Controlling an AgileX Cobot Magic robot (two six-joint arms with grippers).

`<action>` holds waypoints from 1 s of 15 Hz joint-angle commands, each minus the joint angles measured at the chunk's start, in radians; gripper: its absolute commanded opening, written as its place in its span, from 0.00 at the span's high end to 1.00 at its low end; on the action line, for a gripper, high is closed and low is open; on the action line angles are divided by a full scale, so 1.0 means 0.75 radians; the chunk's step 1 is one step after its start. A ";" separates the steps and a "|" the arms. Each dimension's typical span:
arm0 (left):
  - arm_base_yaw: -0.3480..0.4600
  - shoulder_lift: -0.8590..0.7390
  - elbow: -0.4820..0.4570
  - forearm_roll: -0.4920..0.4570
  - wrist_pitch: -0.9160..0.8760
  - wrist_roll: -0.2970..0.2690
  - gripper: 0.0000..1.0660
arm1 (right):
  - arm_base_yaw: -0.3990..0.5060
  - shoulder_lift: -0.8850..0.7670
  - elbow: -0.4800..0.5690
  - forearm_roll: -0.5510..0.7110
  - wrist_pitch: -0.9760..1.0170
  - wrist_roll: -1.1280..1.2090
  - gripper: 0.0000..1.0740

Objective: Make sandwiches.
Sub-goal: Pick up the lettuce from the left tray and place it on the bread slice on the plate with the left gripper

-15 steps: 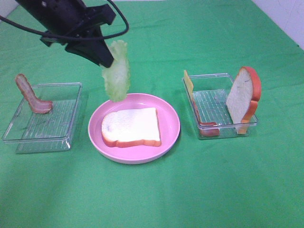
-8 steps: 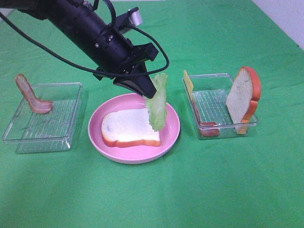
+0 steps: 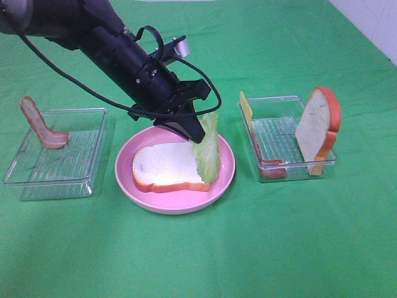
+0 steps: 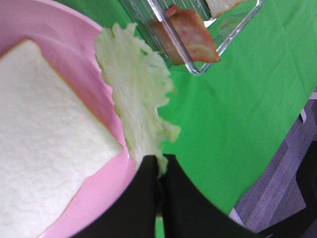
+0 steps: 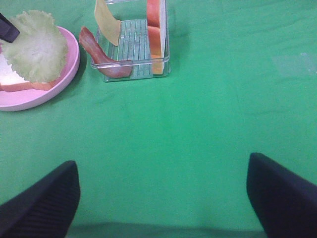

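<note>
The left gripper (image 3: 197, 135) pinches the lettuce leaf (image 3: 208, 154), which hangs over the right end of the bread slice (image 3: 164, 166) — the right gripper (image 5: 163, 196) gapes wide, empty.

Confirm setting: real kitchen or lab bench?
Probably a lab bench staged for robot training: green cloth tabletop, toy white bread slice on a round pink plate, clear ribbed plastic trays.

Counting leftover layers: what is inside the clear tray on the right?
The right tray holds an upright bread slice, a leaning yellow cheese slice and a bacon strip along its wall. The corner behind the bread is covered.
</note>
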 commanded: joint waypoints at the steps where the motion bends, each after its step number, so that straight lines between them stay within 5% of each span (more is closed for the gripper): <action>1: -0.004 0.000 -0.007 0.049 -0.001 -0.015 1.00 | -0.007 -0.041 0.004 0.003 -0.005 -0.016 0.19; 9: -0.003 0.000 -0.007 0.408 -0.043 -0.245 1.00 | -0.007 -0.041 0.004 0.003 -0.005 -0.016 0.19; 15: -0.003 0.000 -0.007 0.423 -0.039 -0.261 1.00 | -0.007 -0.041 0.004 0.003 -0.005 -0.016 0.19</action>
